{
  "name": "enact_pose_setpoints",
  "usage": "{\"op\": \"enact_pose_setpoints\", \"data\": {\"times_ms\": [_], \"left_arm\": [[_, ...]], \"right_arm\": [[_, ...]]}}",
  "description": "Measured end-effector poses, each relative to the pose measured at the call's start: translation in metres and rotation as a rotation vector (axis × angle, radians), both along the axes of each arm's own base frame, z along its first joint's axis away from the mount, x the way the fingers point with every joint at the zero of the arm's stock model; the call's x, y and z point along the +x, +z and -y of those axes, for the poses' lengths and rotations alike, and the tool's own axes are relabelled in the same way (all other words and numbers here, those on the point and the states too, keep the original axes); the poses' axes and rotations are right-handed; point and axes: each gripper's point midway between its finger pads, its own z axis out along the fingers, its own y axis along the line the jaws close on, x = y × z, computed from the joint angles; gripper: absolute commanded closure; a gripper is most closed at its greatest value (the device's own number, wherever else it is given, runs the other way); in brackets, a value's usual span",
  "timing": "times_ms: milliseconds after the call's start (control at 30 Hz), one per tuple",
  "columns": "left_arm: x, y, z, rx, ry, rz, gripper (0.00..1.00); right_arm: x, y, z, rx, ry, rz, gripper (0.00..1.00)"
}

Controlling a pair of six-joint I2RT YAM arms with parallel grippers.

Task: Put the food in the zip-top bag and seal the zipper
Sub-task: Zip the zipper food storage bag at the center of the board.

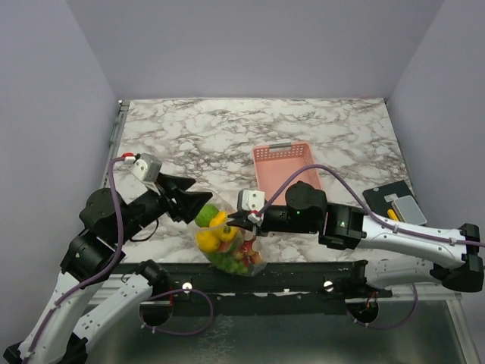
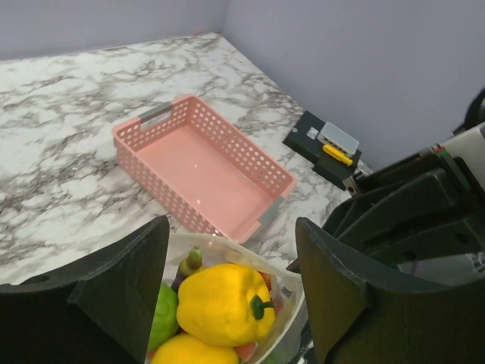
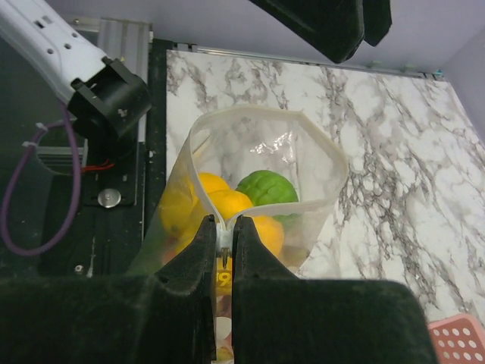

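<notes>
Here the zip-top bag (image 1: pixel 231 256) hangs over the table's (image 1: pixel 227 136) near edge, mouth open, with the food (image 1: pixel 214 237) inside. The right gripper (image 1: pixel 246 220) pinches its rim at the zipper (image 3: pixel 258 111). Just left of the bag, the left gripper (image 1: pixel 198 196) is spread wide and holds nothing.

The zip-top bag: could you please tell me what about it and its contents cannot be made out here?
The zipper: right wrist view, the pinched stretch is hidden inside the right gripper.
The food: left wrist view, lower pieces are cut off by the bottom edge and by the left gripper.
The zip-top bag: top view, its mouth is partly hidden under the right gripper.
</notes>
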Motion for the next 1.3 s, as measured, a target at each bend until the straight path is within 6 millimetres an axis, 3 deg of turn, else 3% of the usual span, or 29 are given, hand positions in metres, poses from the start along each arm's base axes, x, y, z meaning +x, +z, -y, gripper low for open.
{"op": "enact_pose_setpoints", "data": {"times_ms": [300,600,967,1300], "left_arm": [[-0.035,0.010,0.036,0.031,-0.338,0.118,0.28],[-0.072,-0.013,0.060,0.041,-0.655,0.104,0.25],[-0.093,-0.024,0.061,0.034,-0.786,0.090,0.23],[-0.099,-0.025,0.059,0.024,-0.794,0.106,0.24]], "right_arm": [[-0.030,0.005,0.012,-0.050,0.115,-0.102,0.99],[-0.048,0.021,0.020,-0.065,0.174,-0.189,0.99],[-0.052,0.038,0.015,-0.063,0.164,-0.268,0.99],[-0.038,0.040,0.010,-0.104,0.046,-0.352,0.99]]}}
